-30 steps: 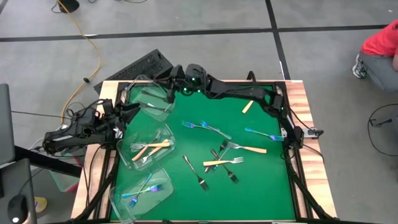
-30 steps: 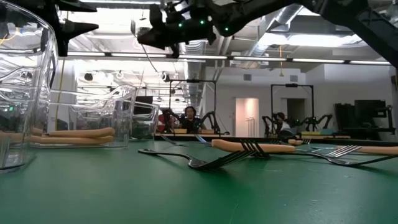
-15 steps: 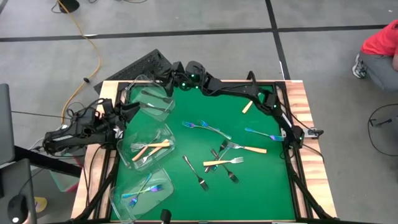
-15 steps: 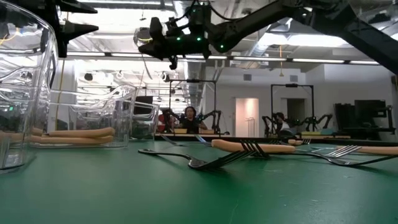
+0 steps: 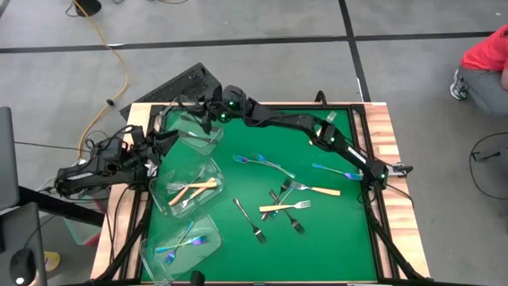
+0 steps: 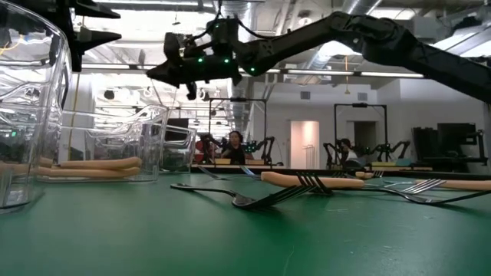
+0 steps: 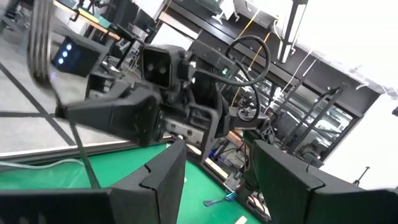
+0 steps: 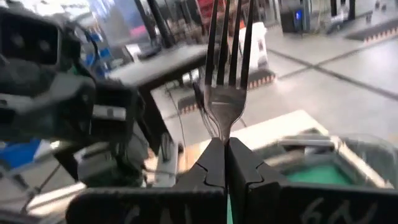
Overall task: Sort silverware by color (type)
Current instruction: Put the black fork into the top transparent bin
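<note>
On the green mat (image 5: 317, 238), three clear tubs (image 5: 184, 194) line the frame's left and about seven loose forks (image 5: 284, 206) lie mid-frame, while the right gripper (image 5: 208, 111) pinches one dark fork (image 8: 225, 62) over the top-left tub and the left gripper (image 5: 163, 140), jaws spread, waits alongside.

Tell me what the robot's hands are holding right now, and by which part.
The right hand grips a dark metal fork low on its neck, tines pointing away. The left hand holds nothing.
</note>
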